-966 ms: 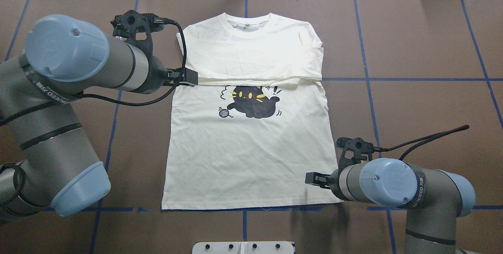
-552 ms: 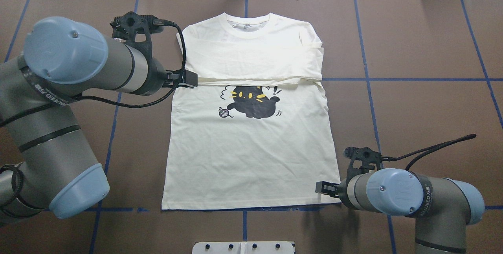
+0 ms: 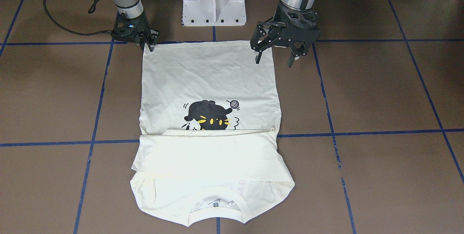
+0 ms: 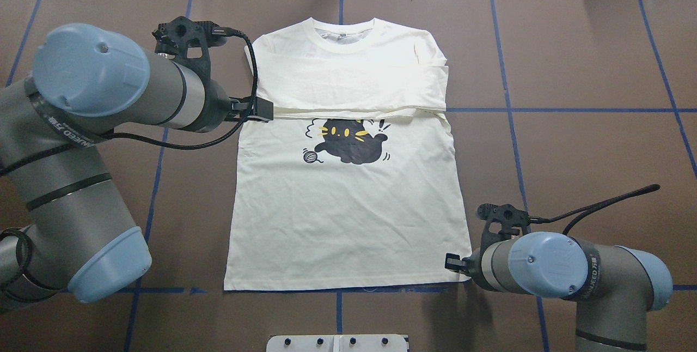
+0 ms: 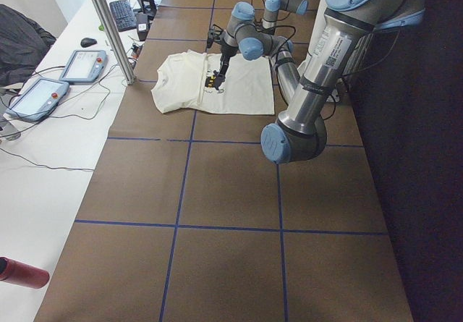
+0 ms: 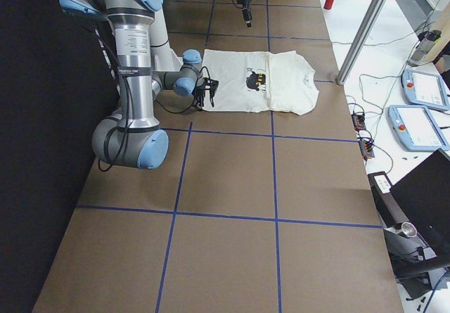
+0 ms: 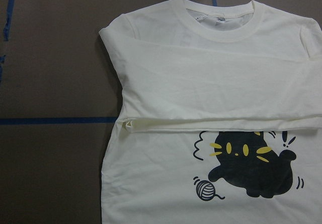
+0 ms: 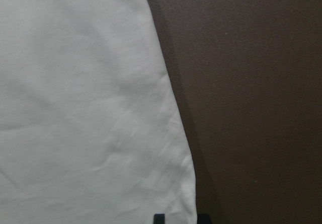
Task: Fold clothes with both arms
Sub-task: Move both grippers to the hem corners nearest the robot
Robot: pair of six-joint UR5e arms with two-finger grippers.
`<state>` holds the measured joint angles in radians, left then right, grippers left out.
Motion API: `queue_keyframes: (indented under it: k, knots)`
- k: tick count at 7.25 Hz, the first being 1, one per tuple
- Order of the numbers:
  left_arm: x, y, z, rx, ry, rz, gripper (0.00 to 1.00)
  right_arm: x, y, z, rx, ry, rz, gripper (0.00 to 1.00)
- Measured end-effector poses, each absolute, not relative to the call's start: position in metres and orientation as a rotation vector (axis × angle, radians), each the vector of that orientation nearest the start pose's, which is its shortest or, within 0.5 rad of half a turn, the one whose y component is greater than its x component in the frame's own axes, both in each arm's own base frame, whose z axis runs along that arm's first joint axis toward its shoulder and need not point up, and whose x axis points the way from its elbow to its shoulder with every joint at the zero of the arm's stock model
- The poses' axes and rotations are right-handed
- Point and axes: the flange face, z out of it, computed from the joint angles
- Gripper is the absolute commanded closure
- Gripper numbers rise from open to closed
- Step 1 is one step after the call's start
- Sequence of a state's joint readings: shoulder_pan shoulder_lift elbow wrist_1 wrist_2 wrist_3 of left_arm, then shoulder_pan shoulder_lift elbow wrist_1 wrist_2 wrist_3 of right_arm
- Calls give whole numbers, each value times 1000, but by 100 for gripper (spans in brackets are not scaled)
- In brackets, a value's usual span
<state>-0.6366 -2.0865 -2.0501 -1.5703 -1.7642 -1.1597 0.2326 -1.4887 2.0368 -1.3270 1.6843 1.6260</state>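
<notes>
The shirt (image 4: 348, 210) lies flat. The left gripper (image 3: 274, 62) hangs wide open beside it. The right gripper (image 3: 149, 46) sits at its bottom corner, fingers (image 8: 159, 218) a little apart.

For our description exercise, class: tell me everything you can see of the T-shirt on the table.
The T-shirt is cream-white, soft-looking cloth, lying flat and print-up on the brown table. Both sleeves are folded across the chest, hiding the top of the black cat print with its yarn ball. In the overhead view the collar faces the far edge. The right gripper sits at one hem corner; contact is unclear.
</notes>
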Motion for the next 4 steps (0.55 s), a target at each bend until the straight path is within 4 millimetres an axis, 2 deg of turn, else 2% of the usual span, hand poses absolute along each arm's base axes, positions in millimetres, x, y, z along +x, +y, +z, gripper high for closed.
queue_keyframes:
  k: [2, 3, 4]
  knots:
    - [383, -425, 174, 342, 944, -111, 0, -465, -236, 375, -39, -812, 226, 100]
    - [384, -425, 182, 335, 936, -113, 0, -461, -236, 367, -34, -827, 227, 100]
    - [384, -422, 202, 320, 927, -122, 0, -456, -237, 358, -28, -846, 230, 100]
